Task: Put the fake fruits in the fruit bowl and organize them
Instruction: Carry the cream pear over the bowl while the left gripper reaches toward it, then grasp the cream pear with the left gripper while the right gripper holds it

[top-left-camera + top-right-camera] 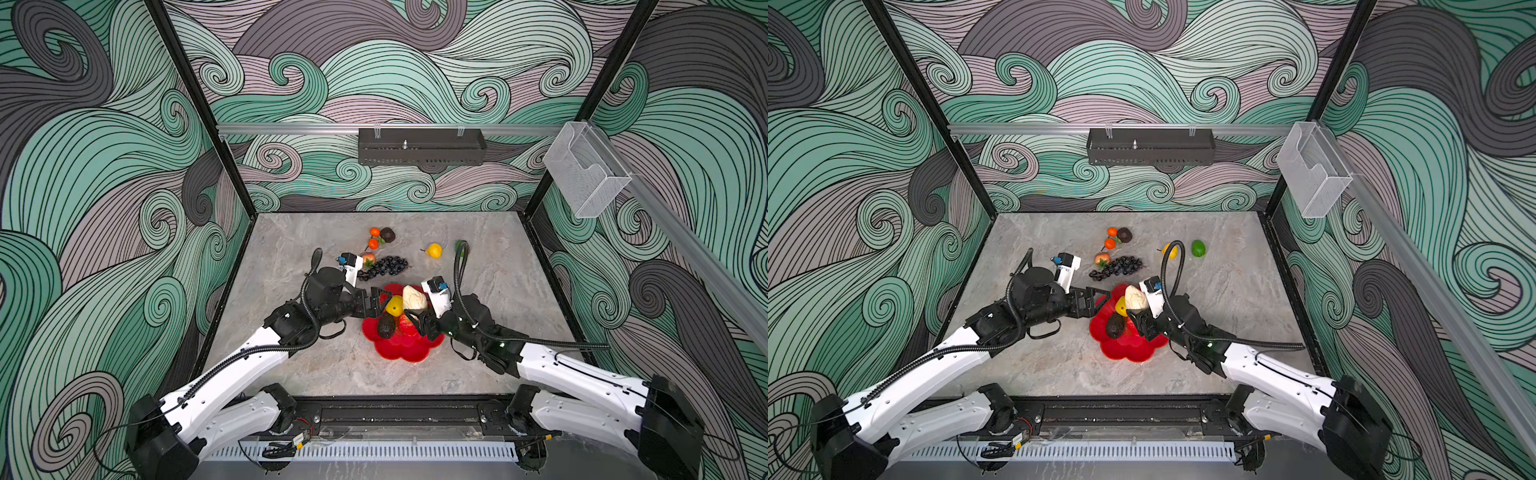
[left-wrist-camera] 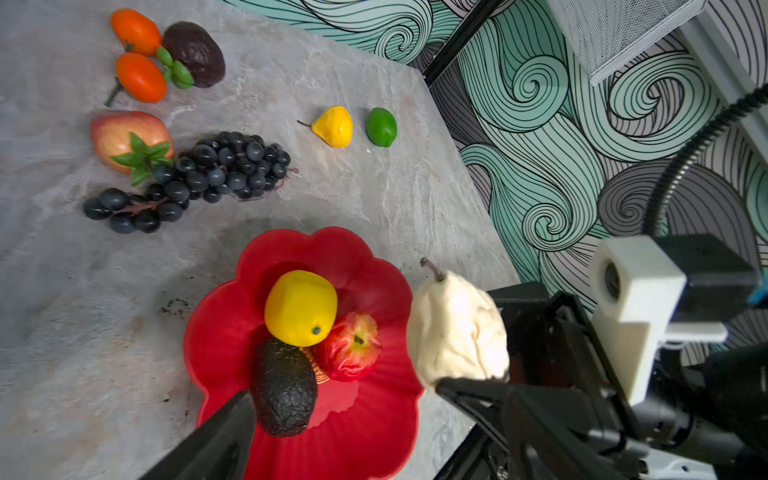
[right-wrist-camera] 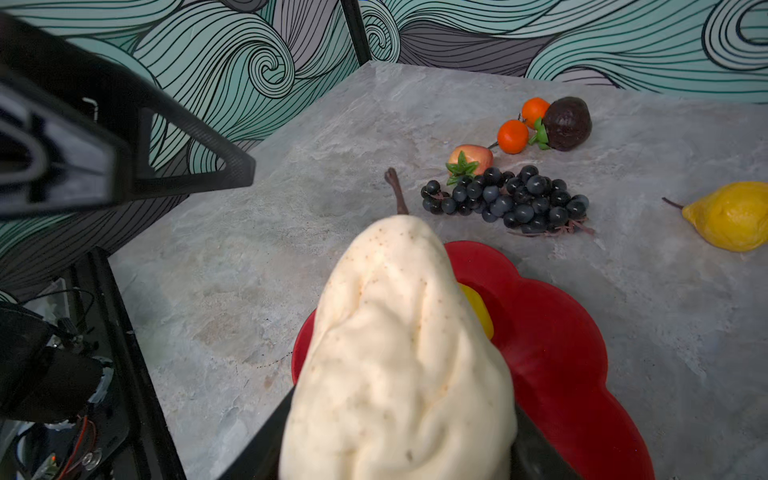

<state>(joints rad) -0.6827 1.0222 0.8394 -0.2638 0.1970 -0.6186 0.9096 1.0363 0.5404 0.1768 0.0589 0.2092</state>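
Note:
The red flower-shaped fruit bowl [image 1: 401,351] [image 2: 365,419] holds a yellow lemon [image 2: 301,307], a red apple [image 2: 351,347] and a dark avocado [image 2: 284,386]. My right gripper [image 1: 419,318] [image 3: 399,415] is shut on a cream pear [image 1: 413,297] [image 3: 399,353], held stem-up over the bowl's right rim. At the bowl's left side my left gripper [image 1: 380,301] [image 2: 345,411] stands open and empty, one finger beside the avocado. Behind the bowl on the table lie black grapes [image 1: 384,266], a leafy red-orange fruit [image 1: 368,259], two tangerines [image 1: 374,237], another dark avocado [image 1: 387,235], a yellow pear [image 1: 434,250] and a green lime [image 1: 1198,248].
A black tray [image 1: 422,146] hangs on the rear rail and a clear holder [image 1: 586,174] on the right wall. The right arm's cable loop [image 1: 459,266] rises near the yellow pear. Patterned walls close the table on three sides.

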